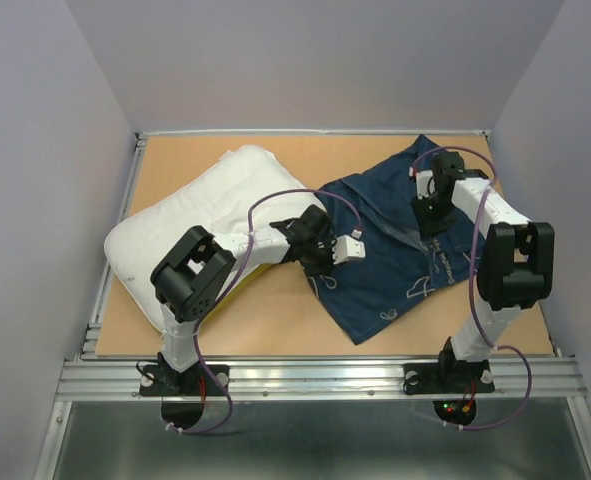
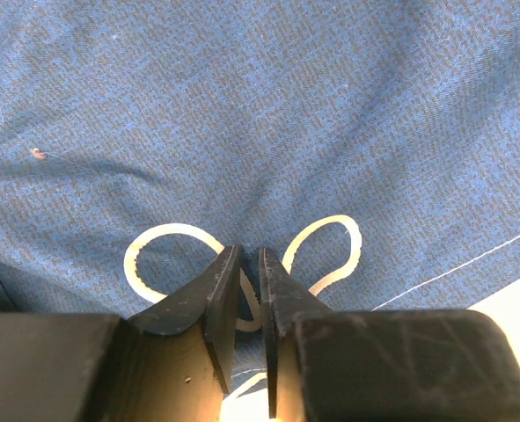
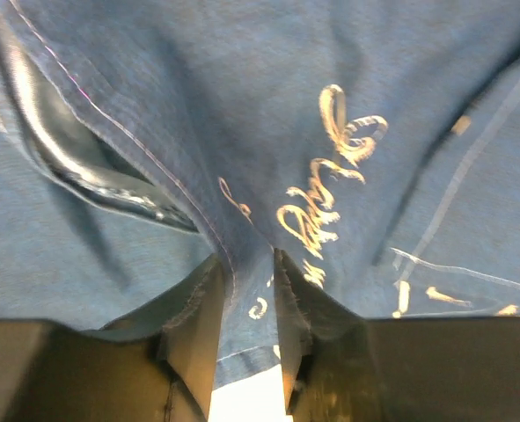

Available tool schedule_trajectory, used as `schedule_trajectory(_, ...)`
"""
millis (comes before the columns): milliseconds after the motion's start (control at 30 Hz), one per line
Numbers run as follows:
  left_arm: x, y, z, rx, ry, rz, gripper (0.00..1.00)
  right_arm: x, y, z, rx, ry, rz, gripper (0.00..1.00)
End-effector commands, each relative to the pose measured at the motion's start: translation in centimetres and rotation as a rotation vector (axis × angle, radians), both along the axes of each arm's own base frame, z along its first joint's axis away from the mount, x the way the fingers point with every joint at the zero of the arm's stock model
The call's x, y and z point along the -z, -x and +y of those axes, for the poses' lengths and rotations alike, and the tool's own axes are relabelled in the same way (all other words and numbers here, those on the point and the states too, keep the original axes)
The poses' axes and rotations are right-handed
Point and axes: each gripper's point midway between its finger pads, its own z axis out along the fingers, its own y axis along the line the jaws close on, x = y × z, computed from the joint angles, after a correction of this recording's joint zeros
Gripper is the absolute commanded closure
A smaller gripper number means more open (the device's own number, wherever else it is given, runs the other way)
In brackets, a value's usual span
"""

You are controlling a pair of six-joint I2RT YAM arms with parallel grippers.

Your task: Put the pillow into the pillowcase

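Left hand [image 2: 249, 257] narrow, pinching fold of navy blue cloth pillowcase with white line drawings [image 1: 395, 280]. Right hand [image 3: 246, 264] narrow, gripping cloth by stitched hem. Large soft white rectangular pillow [image 1: 200, 215] lies just beside case's left edge. Advice: raise both pinches evenly, upper layer only, mouth toward pillow. Bare wooden tabletop [image 1: 275, 328] at front offers room.

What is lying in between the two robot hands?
The dark blue pillowcase lies there, its wrinkled cloth running from the left gripper across to the right gripper. The top view shows it.
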Motion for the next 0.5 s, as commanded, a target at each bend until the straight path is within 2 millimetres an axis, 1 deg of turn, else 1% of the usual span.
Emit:
schedule_trajectory(0,-0.7,-0.4,-0.7,0.007,0.01,-0.005,0.72,-1.1,-1.8,2.9,-0.039,-0.153,-0.022,0.62)
schedule_trajectory(33,-0.8,-0.4,-0.7,0.005,0.011,-0.005,0.71,-1.1,-1.9,2.9,-0.035,-0.158,-0.02,0.58)
schedule_trajectory(133,-0.8,-0.6,-0.6,0.0,0.009,-0.01,0.7,-0.8,-2.5,3.5,-0.039,-0.181,-0.014,0.57)
schedule_trajectory(167,-0.9,-0.6,-0.6,0.0,0.009,-0.01,0.7,-0.7,-2.6,3.8,-0.044,-0.184,-0.013,0.54)
schedule_trajectory(300,-0.9,-0.7,-0.6,-0.009,0.012,-0.004,0.69,-0.3,-2.8,5.2,-0.074,-0.193,-0.012,0.53)
schedule_trajectory(367,-0.8,-0.7,-0.5,-0.012,0.012,0.001,0.68,0.2,-3.0,5.5,-0.074,-0.168,-0.021,0.52)
schedule_trajectory(467,-0.9,-0.8,-0.4,-0.018,0.014,0.002,0.68,0.4,-3.6,5.9,-0.078,-0.147,-0.038,0.52)
